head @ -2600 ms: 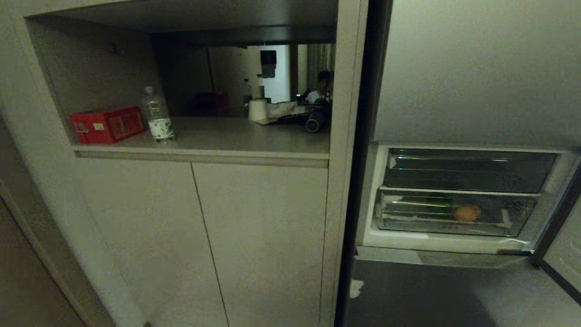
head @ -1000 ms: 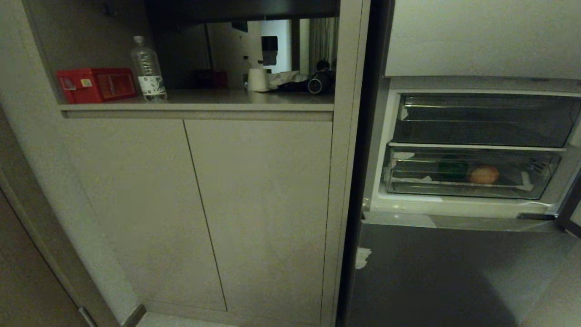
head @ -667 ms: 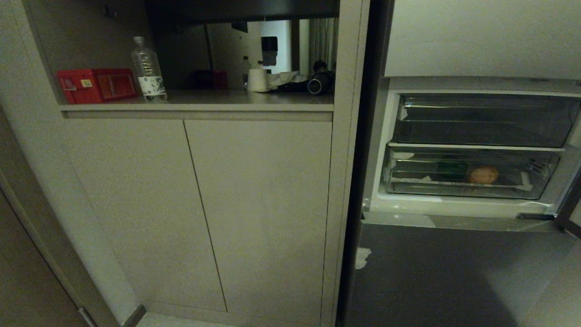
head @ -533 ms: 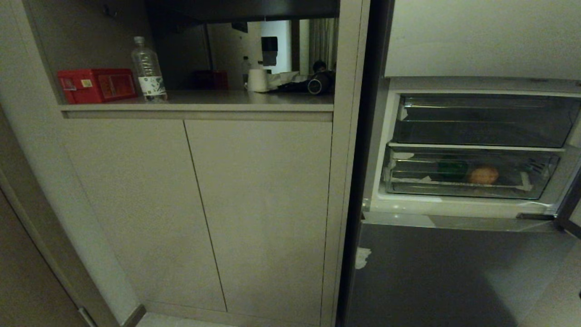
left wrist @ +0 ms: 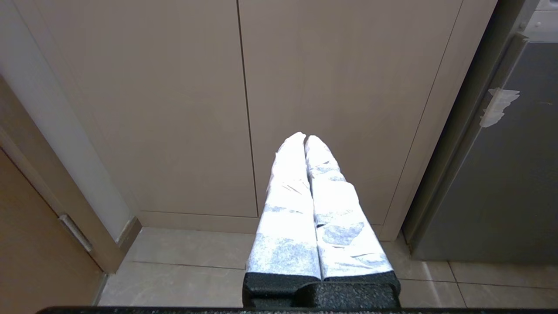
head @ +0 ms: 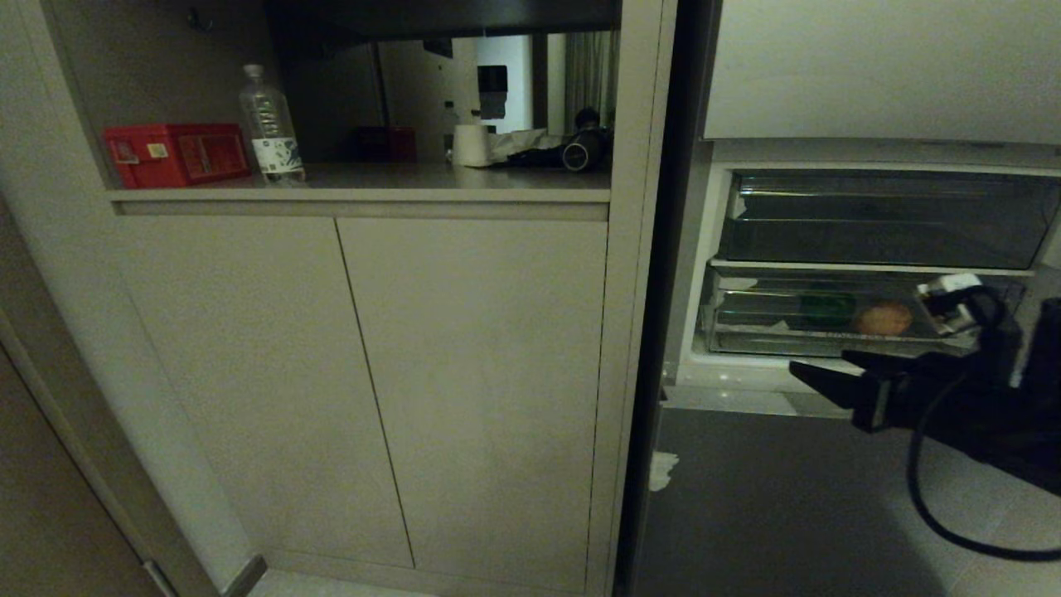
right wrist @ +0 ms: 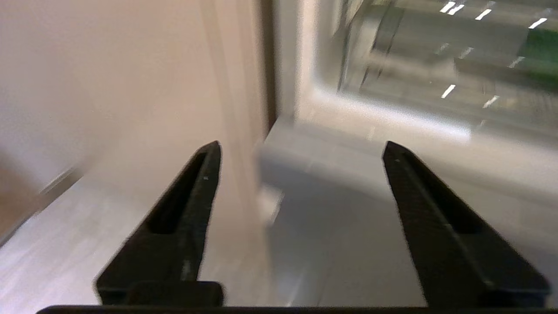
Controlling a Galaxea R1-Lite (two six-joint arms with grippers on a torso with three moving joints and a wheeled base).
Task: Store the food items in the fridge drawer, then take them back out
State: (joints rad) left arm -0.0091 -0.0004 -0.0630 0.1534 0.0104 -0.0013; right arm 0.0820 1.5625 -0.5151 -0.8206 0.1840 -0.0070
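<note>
The fridge drawer [head: 746, 327] is the lower clear bin in the open fridge at the right. A round orange-brown food item [head: 884, 318] and a green one [head: 825, 308] lie inside it. My right gripper [head: 821, 365] hangs in front of the fridge, just below the drawer's front, touching nothing. In the right wrist view the right gripper [right wrist: 301, 148] is open and empty, with the drawer [right wrist: 436, 65] and the green item [right wrist: 542, 46] beyond it. My left gripper [left wrist: 305, 138] is shut and empty, parked low before the cabinet doors.
A second clear bin [head: 887, 220] sits above the drawer. Left of the fridge stands a beige cabinet [head: 464, 373]; its shelf holds a red box [head: 176, 154], a water bottle [head: 270, 128] and a paper roll [head: 471, 145]. The dark lower fridge door [head: 787, 497] is under my right arm.
The camera dropped lower between the oldest frame and one second ago. Since then my right arm has risen into the head view from the lower right. The food has not moved.
</note>
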